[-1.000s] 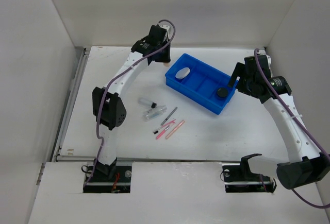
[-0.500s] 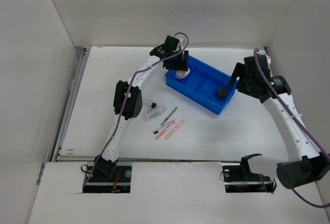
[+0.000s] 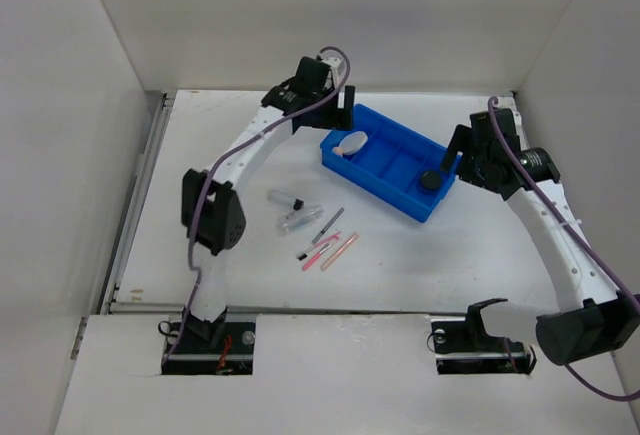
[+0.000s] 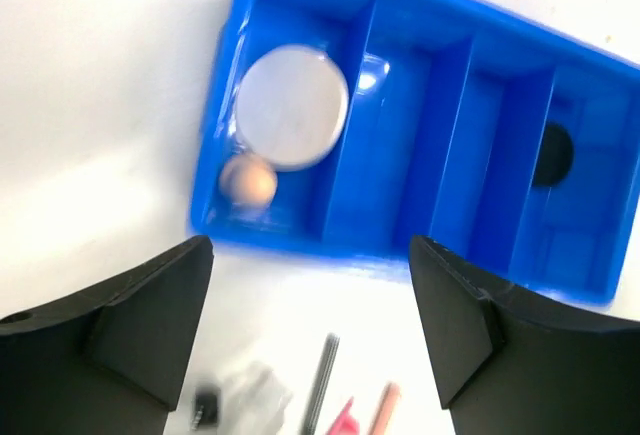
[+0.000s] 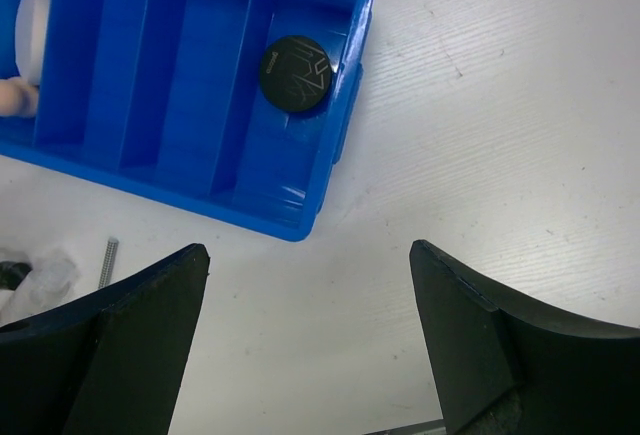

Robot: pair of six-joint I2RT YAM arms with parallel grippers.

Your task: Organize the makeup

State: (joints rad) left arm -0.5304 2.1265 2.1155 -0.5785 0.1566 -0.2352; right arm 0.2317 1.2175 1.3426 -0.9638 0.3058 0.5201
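left gripper (image 4: 310, 255) spread, empty, above blue tray (image 4: 300, 245) | right gripper (image 5: 308, 255) spread, empty | beige sponge (image 4: 248, 181) in end bay beside white round pad (image 4: 293, 107) (touching, view blurred) | black compact (image 5: 296, 73) opposite end bay | vials (image 3: 297, 220), brush (image 3: 327, 226), pink sticks (image 3: 330, 250) loose on table (image 3: 450, 255)

White walls (image 3: 350, 15) on three sides; white tabletop (image 3: 450, 255).

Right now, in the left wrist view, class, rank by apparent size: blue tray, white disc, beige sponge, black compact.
1. blue tray
2. white disc
3. beige sponge and black compact: alike, compact partly hidden, so unranked.
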